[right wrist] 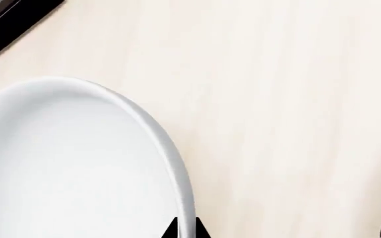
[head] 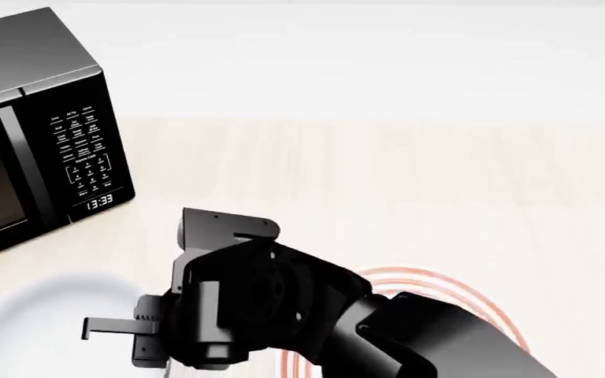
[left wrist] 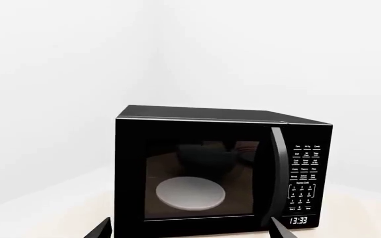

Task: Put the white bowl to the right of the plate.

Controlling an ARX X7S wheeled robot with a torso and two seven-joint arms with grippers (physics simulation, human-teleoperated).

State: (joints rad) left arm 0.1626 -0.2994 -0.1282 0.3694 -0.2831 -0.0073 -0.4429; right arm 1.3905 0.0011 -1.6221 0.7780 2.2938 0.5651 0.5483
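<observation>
Head view shows the white bowl (head: 40, 323) resting on the light wooden table (head: 408, 181) to the left of the plate (head: 428, 291), in front of the black microwave (head: 35, 118). The plate's red rings peek out from behind the right arm, which reaches across it toward the bowl. So the bowl sits on the wrong side, and the main part of the task is not yet done.

In the right wrist view, the right end effector (right wrist: 184, 229) has its dark fingertips either side of the bowl's thick rim, one tip inside the bowl, one outside. Whether they are pressing the rim or merely straddling it cannot be told; only the tips show. A sliver of the plate's edge appears well apart from the bowl.

The left end effector (left wrist: 190, 229) faces the microwave door, fingertips spread wide with nothing between them. A greyish dish (left wrist: 190, 193) shows dimly behind the glass.

What seems left: secure the rim, lift the bowl, carry it over or around the plate, and set it down on the plate's right.
</observation>
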